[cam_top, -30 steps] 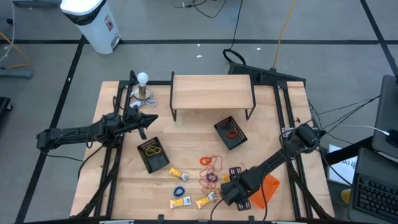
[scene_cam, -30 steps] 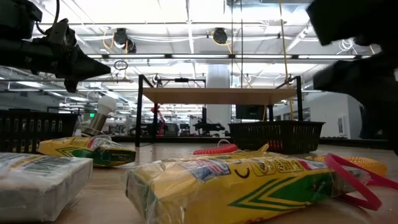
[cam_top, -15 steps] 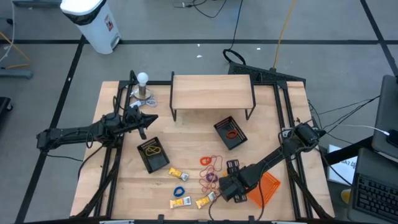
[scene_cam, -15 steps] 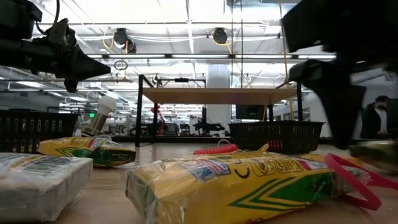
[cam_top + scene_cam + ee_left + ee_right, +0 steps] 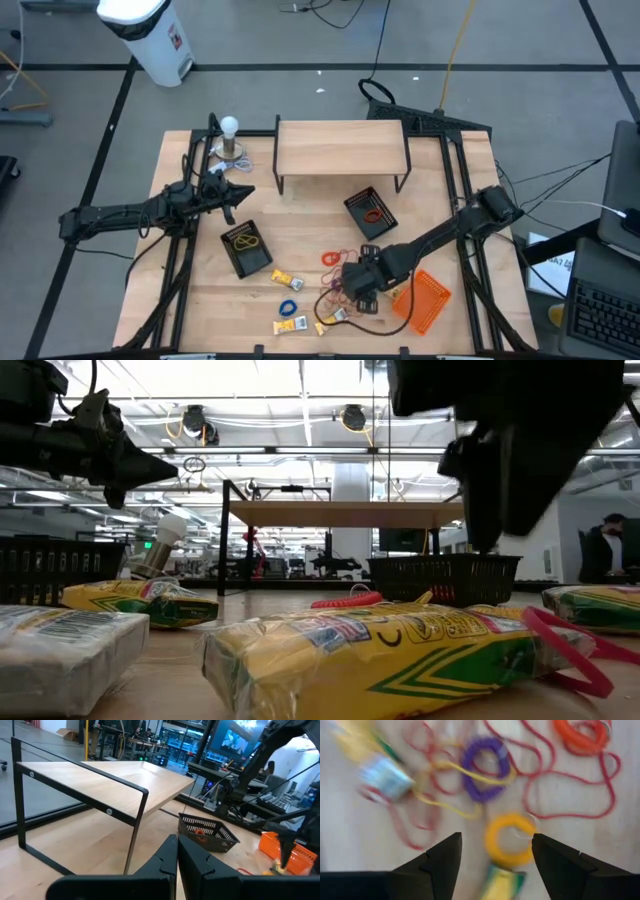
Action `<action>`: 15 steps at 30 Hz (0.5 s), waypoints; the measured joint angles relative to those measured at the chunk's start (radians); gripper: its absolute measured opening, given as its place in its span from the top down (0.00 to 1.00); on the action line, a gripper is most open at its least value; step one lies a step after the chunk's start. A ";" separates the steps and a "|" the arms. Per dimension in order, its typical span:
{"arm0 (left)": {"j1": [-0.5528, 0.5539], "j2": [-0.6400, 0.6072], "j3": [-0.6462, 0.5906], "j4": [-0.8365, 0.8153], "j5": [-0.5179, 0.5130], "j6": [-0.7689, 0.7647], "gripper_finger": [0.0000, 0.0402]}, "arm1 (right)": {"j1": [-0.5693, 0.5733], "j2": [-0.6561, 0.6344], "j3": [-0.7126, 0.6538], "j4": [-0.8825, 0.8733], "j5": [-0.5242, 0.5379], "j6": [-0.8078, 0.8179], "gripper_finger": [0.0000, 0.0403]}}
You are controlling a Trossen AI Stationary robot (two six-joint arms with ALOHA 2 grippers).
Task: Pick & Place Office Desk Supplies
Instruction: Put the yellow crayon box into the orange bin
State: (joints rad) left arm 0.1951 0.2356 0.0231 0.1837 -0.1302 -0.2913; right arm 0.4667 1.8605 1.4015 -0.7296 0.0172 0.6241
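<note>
My right gripper (image 5: 352, 287) (image 5: 496, 845) hangs open above the tangle of rubber bands near the table's near edge. In the right wrist view its fingers stand on either side of a yellow loop (image 5: 510, 840), with a purple loop (image 5: 485, 767), an orange loop (image 5: 580, 732) and thin red loops (image 5: 570, 795) beyond. A yellow-and-white packet (image 5: 385, 775) lies beside them. Three more packets (image 5: 285, 279) (image 5: 290, 324) (image 5: 330, 322) and a blue loop (image 5: 289, 307) lie flat on the table to the left. My left gripper (image 5: 246, 190) (image 5: 176, 845) waits shut above the table's left half.
Two black mesh trays stand on the table: one (image 5: 245, 247) holding yellow loops, the other (image 5: 370, 213) holding an orange loop. An orange rectangular tray (image 5: 428, 300) lies right of my right gripper. A wooden shelf on black legs (image 5: 340, 148) stands at the far side, a small lamp (image 5: 231, 135) to its left.
My right gripper has moved toward the table's left and a little toward the far edge, from beside the orange tray to above the pile of rubber bands. In the low view it has swept leftward, uncovering a packet at the right.
</note>
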 joint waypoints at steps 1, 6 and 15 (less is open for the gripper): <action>0.000 0.000 0.000 0.000 0.000 0.000 0.98 | -0.001 -0.009 0.000 -0.002 -0.021 0.022 0.40; 0.000 0.000 0.000 0.000 -0.001 0.004 0.98 | 0.012 -0.021 0.000 -0.092 -0.087 0.136 0.40; 0.001 0.000 0.000 0.000 -0.001 0.000 0.98 | 0.043 -0.020 -0.039 -0.139 -0.072 0.305 0.38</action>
State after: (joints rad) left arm 0.1959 0.2356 0.0231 0.1837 -0.1310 -0.2913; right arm 0.5102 1.8404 1.3626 -0.8684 -0.0544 0.9292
